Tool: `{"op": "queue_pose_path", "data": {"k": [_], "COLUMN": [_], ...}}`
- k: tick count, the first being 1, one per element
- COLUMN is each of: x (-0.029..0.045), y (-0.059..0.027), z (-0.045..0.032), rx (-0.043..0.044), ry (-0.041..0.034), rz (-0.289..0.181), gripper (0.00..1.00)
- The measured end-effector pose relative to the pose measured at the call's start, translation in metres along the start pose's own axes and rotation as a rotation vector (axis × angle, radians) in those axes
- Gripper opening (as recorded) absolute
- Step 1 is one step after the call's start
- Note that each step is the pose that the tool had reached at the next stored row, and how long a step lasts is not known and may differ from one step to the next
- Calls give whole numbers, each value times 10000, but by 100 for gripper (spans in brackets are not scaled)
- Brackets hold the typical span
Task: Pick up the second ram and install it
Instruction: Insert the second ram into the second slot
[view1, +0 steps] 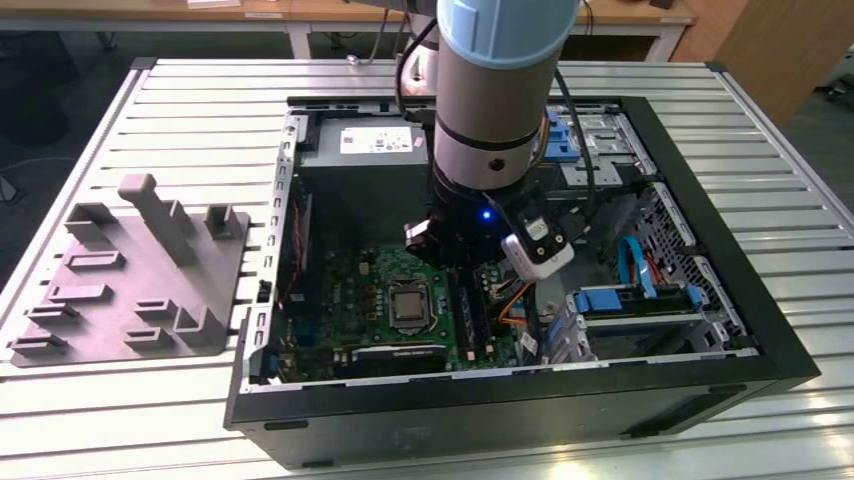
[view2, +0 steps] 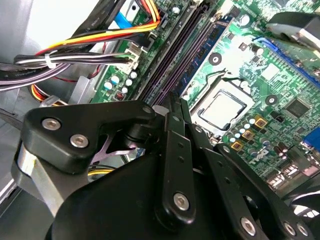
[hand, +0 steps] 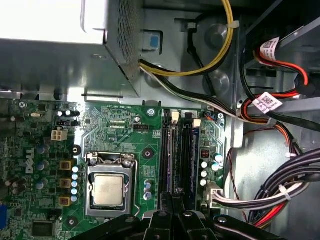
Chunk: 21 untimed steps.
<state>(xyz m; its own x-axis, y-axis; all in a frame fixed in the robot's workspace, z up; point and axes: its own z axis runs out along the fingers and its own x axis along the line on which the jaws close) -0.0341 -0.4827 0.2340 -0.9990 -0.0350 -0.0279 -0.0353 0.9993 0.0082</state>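
Second ram: not separable from black socket rails (hand: 186, 150) on motherboard (hand: 125, 135) in first wrist view. Gripper (hand: 173, 196) positioned directly over rails, fingers drawn narrow, contents indistinguishable. Judged: insertion stage reached, full seating unconfirmed.

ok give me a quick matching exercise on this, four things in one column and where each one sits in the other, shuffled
Things:
1. processor
2. grey fixture
3. blue drive caddy
4. gripper

Places:
a. on the table, outside the case, at the exterior view's left
b. over the black socket rails
c. in the case's drive bay, at the exterior view's right
d. in the square socket on the green motherboard

Pairs: 1-d, 2-a, 3-c, 4-b
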Motion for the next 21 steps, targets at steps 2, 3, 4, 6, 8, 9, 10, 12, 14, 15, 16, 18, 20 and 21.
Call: {"op": "queue_pose_path", "data": {"k": [2,3,4,6,8,9,10,12,14,15,16,18,20,21], "x": [-1,-1,1,6,8,9,10,10,10,11,11,10,11,11], "y": [11,12,11,11,11,11,11,10,9,6,4,4,4,4], "z": [15,23,31,45,50,52,56,59,61,63,64,65,74,85], "rx": [-4,-4,-2,-2,1,1,-2,-1,-2,-5,-4,-1,-4,-4], "ry": [-2,-2,-1,-1,1,1,-1,0,-1,-2,-2,0,-1,-1], "rz": [-1,-2,-2,0,-1,-2,-1,0,0,1,1,0,0,0], "gripper": [11,11,11,11,11,11,11,11,11,11,11,11,11,11]}}
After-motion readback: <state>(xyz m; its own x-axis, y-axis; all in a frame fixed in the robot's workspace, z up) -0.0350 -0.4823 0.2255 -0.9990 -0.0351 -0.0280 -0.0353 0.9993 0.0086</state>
